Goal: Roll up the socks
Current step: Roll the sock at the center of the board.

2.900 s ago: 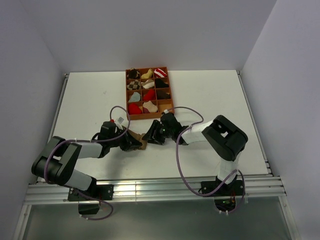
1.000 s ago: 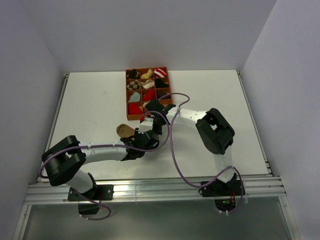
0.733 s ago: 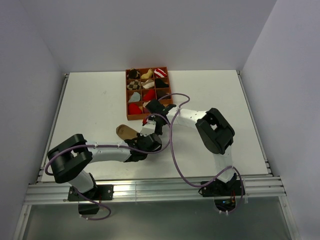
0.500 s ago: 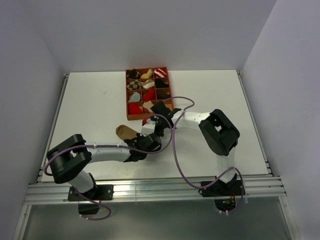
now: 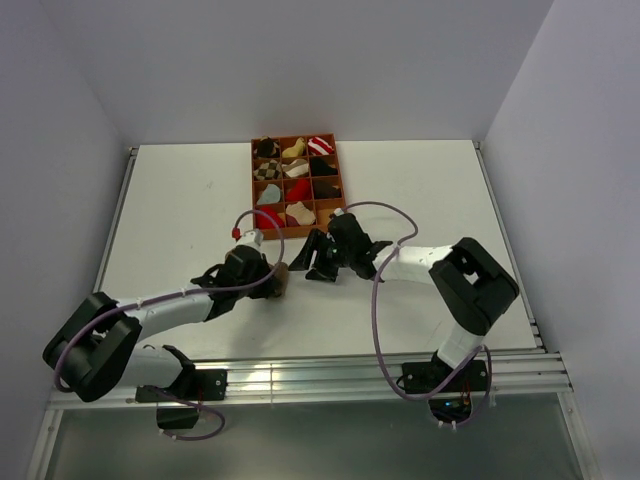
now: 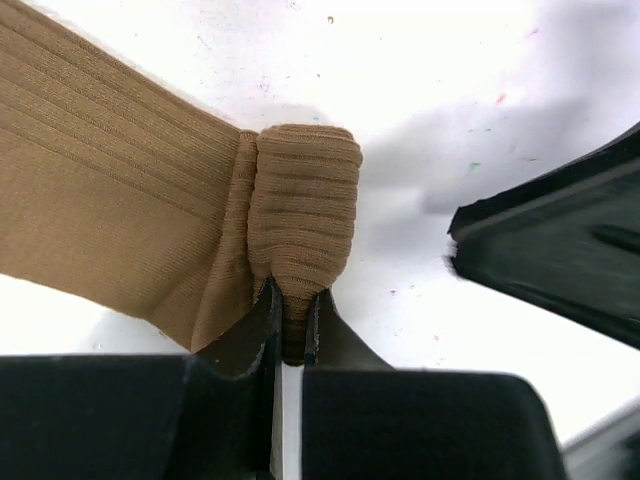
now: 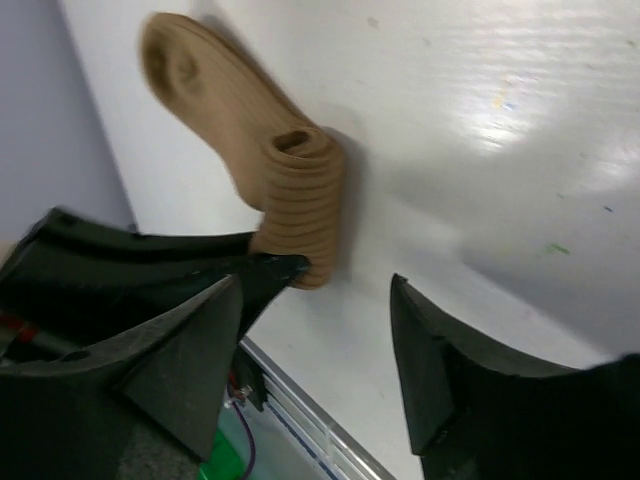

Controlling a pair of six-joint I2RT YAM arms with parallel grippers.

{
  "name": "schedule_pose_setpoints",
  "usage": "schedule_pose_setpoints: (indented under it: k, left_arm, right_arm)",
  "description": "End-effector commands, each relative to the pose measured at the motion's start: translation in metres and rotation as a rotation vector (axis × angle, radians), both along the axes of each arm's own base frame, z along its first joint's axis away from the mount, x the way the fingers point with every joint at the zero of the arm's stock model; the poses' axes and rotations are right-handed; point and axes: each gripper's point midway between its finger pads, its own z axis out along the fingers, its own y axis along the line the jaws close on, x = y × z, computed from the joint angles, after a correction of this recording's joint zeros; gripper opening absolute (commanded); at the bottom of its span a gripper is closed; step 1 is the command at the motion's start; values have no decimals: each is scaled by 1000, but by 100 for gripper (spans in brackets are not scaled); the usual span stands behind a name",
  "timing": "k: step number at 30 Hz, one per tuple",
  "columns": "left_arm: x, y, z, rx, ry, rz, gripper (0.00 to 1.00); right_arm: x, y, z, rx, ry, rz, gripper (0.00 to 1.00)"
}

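I am clamping my left gripper [image 6: 293,297] on the rolled end of the brown sock [image 6: 300,190], pinning the roll so it is not unwinding on the table [image 5: 180,200]. My right gripper [image 7: 345,290] is hovering alongside, jaws spread apart, ready to help.

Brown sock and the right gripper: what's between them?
Only bare table separates the sock from the right gripper, clearest in the left wrist view.

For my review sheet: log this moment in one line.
left gripper shut on brown sock, rolled end | right gripper open, beside roll | roll partial
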Motion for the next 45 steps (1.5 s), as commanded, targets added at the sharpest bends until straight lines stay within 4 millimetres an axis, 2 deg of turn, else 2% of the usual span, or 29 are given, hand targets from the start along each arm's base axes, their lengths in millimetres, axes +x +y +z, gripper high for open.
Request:
schedule_pose_setpoints:
  k: [1,2,3,6,13,17,22,23,34,35,36,38,39,41,42,45]
  left_arm:
    - [-14,-18,9,-207,86,-94,1]
    - [-9,-12,10,-236,93,-71,0]
    - [-15,-16,11,-293,125,-95,1]
    - [-12,-4,5,-343,168,-58,1]
    - [-9,7,-4,-472,280,-13,1]
    - [-12,11,-13,-476,320,10,1]
    - [-12,13,-17,-469,333,23,1]
    - [-12,12,-18,-473,336,23,1]
    - [-16,10,-27,-494,378,28,1]
    - [-16,9,-27,-499,386,30,1]
    - [-16,9,-26,-500,383,27,1]
    - [-15,10,-27,-488,377,21,1]
    - [-15,10,-27,-481,376,19,1]
    - [-12,13,-26,-457,363,26,5]
    - [-11,14,-25,-442,347,18,8]
    - [-7,21,-18,-388,308,27,24]
  right_arm:
    - [16,8,35,127,-136,-27,69]
    - [15,8,34,134,-139,-26,70]
    - [13,9,32,145,-132,-22,70]
    - [10,12,26,157,-128,-18,71]
    - [6,24,13,144,-129,-12,70]
    - [9,25,-1,131,-106,-33,68]
    - [8,31,-13,125,-90,-27,65]
    - [6,32,-20,116,-78,-24,65]
    - [3,47,-43,137,-48,11,59]
    - [3,47,-44,145,-45,15,56]
    - [2,48,-44,156,-45,17,48]
    - [-1,47,-45,159,-41,29,41]
    - [-3,46,-46,149,-32,29,29]
    - [-2,43,-40,137,-55,35,20]
    - [-1,42,-38,128,-63,37,9]
    - [-1,32,-41,31,-52,46,0]
